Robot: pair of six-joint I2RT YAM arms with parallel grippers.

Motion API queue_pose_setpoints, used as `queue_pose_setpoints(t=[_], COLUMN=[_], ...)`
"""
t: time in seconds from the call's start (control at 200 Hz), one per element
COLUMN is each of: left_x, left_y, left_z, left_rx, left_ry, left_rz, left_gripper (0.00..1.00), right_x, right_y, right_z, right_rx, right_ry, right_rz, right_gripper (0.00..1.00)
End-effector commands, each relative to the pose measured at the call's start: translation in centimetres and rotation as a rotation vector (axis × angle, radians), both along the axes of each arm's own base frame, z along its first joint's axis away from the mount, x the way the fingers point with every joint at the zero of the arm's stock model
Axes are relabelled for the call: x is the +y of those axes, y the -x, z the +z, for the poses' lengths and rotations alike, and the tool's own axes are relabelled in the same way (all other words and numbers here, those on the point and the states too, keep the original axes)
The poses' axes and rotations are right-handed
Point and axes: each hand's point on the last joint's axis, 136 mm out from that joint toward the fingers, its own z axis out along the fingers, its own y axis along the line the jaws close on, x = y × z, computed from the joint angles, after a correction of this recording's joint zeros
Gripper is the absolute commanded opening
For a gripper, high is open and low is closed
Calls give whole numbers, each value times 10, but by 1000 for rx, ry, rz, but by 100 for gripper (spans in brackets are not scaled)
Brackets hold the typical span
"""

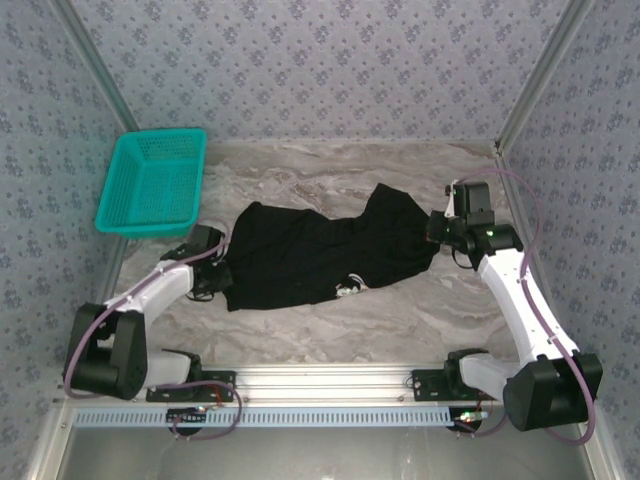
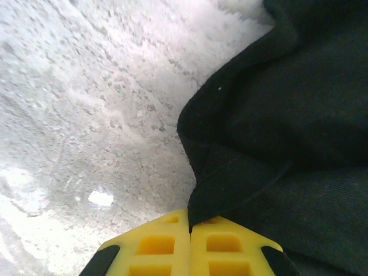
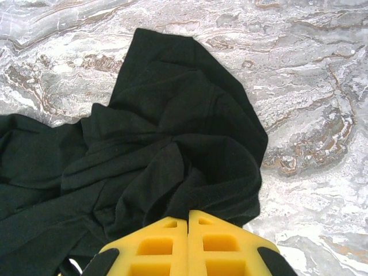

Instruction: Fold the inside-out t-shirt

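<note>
The t-shirt is seen crumpled, black side up, mid-way on the table, laid out left-right btw. the two arms. A small white bit is shown at its near edge. The L gripper is placed at the shirt's left end. In the wrist view its yellow pads are pressed together w/ the cloth edge pinched btw. them. The R gripper is set at the shirt's right end. Its pads are likewise closed tight, w/ bunched fabric nipped at the tips. A teal basket is sat far left, apart from the shirt.
</note>
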Motion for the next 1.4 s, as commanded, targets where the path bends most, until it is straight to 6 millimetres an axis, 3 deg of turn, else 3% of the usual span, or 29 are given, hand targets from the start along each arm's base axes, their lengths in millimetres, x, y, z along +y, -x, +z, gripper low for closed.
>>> queue_pose_setpoints(t=[0.0,0.095,0.175,0.22,0.28,0.38,0.485,0.635,0.744,0.829,0.874,0.984,1.079,1.189,1.249,1.279,1.299,1.394], left_x=[-10,-8,-3,1,7,12,20,22,23,26,27,22,15,5,0,-2,-4,-16], left_y=[-30,-40,-34,-27,-19,-5,20,54,70,71,62,23,-22,-86,-125,-142,-156,-217], left_z=[95,208,303,348,391,440,481,523,548,561,562,549,530,491,460,448,424,360], left_rx=[-265,-570,-829,-943,-1038,-1118,-1208,-1301,-1338,-1351,-1336,-1253,-1174,-1062,-995,-968,-910,-800], left_ry=[73,119,148,148,128,100,83,101,102,75,56,24,-2,-27,-24,-20,-25,-23], left_rz=[-35,-29,-23,-18,-20,-29,-25,-55,-69,-63,-54,-53,-59,-56,-53,-53,-54,-58], left_gripper=[0,0,0,0,0,0,0,0,0,0,0,0,0,0,0,0,0,3], right_x=[-14,-46,-67,-70,-70,-68,-69,-72,-69,-72,-74,-74,-74,-73,-73,-77,-80,-87], right_y=[-11,-7,8,17,31,59,102,165,191,198,195,169,132,67,18,-8,-28,-113], right_z=[73,177,260,291,328,359,395,440,463,474,476,476,476,464,445,431,421,365], right_rx=[-171,-433,-651,-722,-797,-850,-937,-1058,-1109,-1139,-1140,-1116,-1079,-1004,-939,-901,-871,-744], right_ry=[-9,-11,-26,-30,-30,-20,26,98,115,137,153,197,287,368,337,310,291,228], right_rz=[-33,-135,-208,-219,-222,-216,-237,-279,-269,-274,-275,-256,-265,-279,-255,-244,-243,-216], right_gripper=[0,0,0,0,0,0,0,0,0,0,0,0,0,0,0,0,0,0])
